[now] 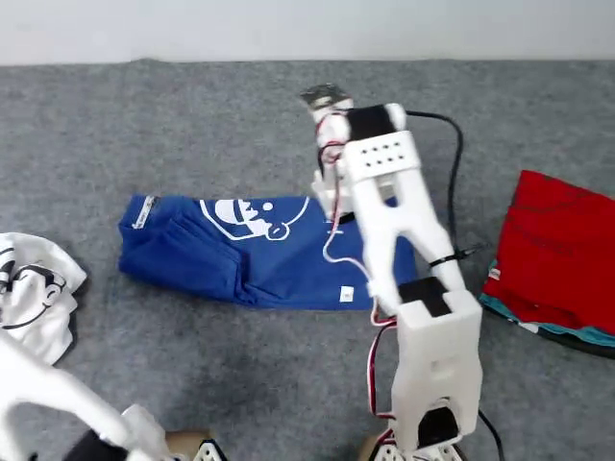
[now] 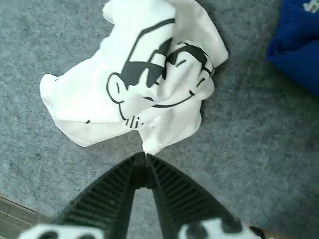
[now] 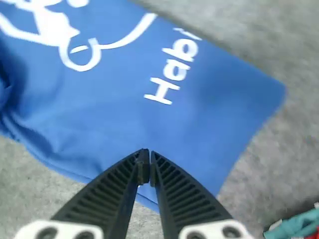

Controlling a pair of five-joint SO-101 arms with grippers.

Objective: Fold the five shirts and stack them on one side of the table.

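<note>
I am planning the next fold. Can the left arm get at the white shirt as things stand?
Probably yes. Its tool is shut and sits close to the edge of the white shirt, with nothing lying between them.

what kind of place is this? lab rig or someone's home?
Likely a robot test bench: a gray carpeted table against a bare white wall, the right arm based at its near edge, a blue shirt and a white shirt laid out as props.
</note>
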